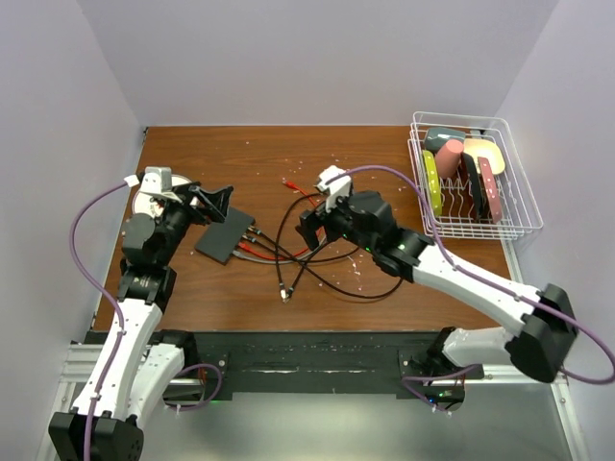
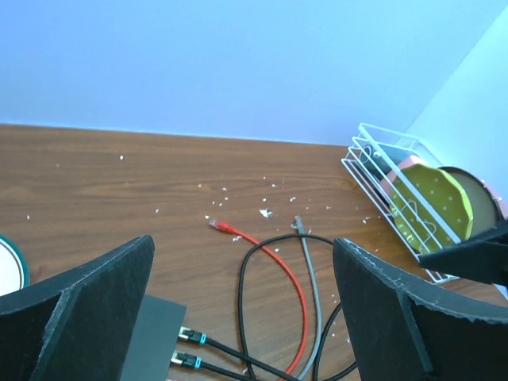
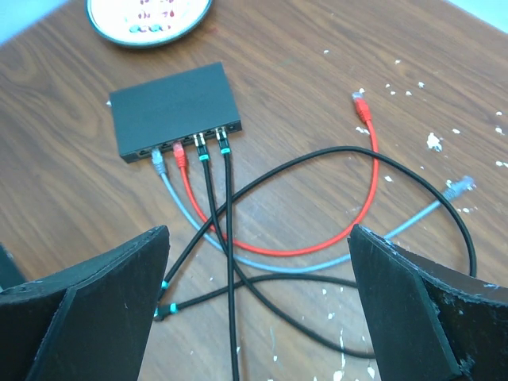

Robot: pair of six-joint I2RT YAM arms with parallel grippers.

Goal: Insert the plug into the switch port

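Closest to the arm bases, two loose black cable ends lie close together on the brown table (image 1: 192, 298). Beyond them the right gripper (image 3: 258, 238) hangs above the tangle of cables, jaws spread wide and nothing between them; its black fingers (image 3: 95, 309) are clear of every cable. To its left the switch (image 3: 171, 107), a flat black box, rests at a slant on the wood, its row of ports (image 3: 190, 145) along the long edge that faces the cables. Four plugs (image 3: 200, 148) sit in that row side by side: a grey one, a red one, then two black ones with teal collars; which of them is the task's own plug cannot be told. The left gripper (image 2: 242, 262) is above the far side of the switch, likewise released, wide open and empty. A white plate (image 3: 151, 20) with a green rim lies just past the switch, under the left arm. Farther out, the free ends of the red cable (image 2: 223, 227) and the grey cable (image 2: 299, 225) rest near each other on the wood. In the far right corner a white wire dish rack (image 1: 519, 209) holds coloured plates upright
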